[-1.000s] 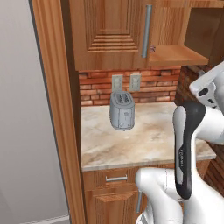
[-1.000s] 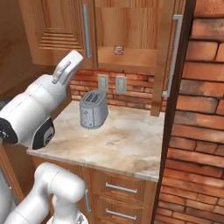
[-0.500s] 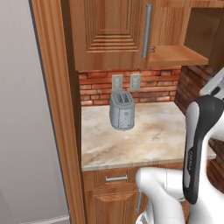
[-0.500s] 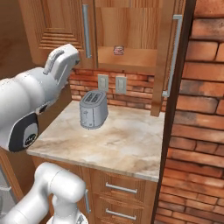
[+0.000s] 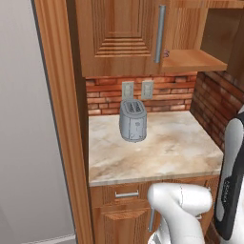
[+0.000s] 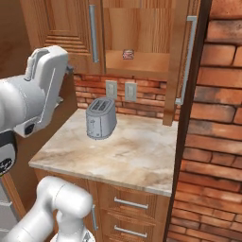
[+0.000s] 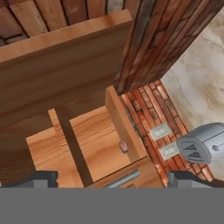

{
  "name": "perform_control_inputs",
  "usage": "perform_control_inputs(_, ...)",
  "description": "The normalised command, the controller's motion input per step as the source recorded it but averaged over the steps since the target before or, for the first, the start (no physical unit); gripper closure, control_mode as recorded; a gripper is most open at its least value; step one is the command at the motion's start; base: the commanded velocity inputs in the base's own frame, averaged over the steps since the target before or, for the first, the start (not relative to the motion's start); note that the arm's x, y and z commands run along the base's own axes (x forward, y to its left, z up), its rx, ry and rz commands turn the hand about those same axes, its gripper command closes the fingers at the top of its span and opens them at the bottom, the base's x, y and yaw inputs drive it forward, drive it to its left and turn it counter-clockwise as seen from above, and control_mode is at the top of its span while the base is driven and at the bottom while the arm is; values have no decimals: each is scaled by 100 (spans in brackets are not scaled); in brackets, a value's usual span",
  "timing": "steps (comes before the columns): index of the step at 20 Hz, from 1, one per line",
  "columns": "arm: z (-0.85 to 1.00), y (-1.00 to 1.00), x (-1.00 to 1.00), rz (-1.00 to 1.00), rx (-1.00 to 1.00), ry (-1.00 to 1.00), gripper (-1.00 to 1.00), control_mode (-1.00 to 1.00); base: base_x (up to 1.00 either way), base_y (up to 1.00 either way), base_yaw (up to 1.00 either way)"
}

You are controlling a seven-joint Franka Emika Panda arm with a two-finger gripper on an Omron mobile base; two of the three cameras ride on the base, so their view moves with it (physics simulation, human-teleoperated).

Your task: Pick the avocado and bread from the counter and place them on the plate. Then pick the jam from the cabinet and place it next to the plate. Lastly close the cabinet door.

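Shifted arm: since the earlier frames your white forearm has swung left and up in the right base view, away from the open cabinet.

Item 1, gripper (image 7: 112,183): low centre of the hand view, tips set wide, jaws released and empty, aimed into the cabinet, likely lining up for the jam. Item 2, counter (image 6: 137,151): mid-frame, carrying a grey toaster (image 6: 100,118). Item 3, jam (image 6: 127,54): small jar on the cabinet shelf (image 6: 142,61), upper centre, beside the cabinet door (image 6: 184,56) standing ajar at right.
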Motion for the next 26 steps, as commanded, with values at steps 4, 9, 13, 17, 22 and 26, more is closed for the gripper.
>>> perform_control_inputs(4,-13,-16,-35,8,-9,1,-100,-100,0,0,0)
perform_control_inputs(9,-8,-47,-1,10,0,13,-100,-100,0,0,0)
perform_control_inputs(13,-1,-26,-15,8,-1,8,-100,-100,0,0,0)
perform_control_inputs(17,0,-3,-59,1,-11,-1,-100,-100,0,0,0)
perform_control_inputs(22,-9,0,-43,-1,-13,-3,-100,-100,0,0,0)
perform_control_inputs(26,-20,0,0,-6,-11,2,-100,-100,0,0,0)
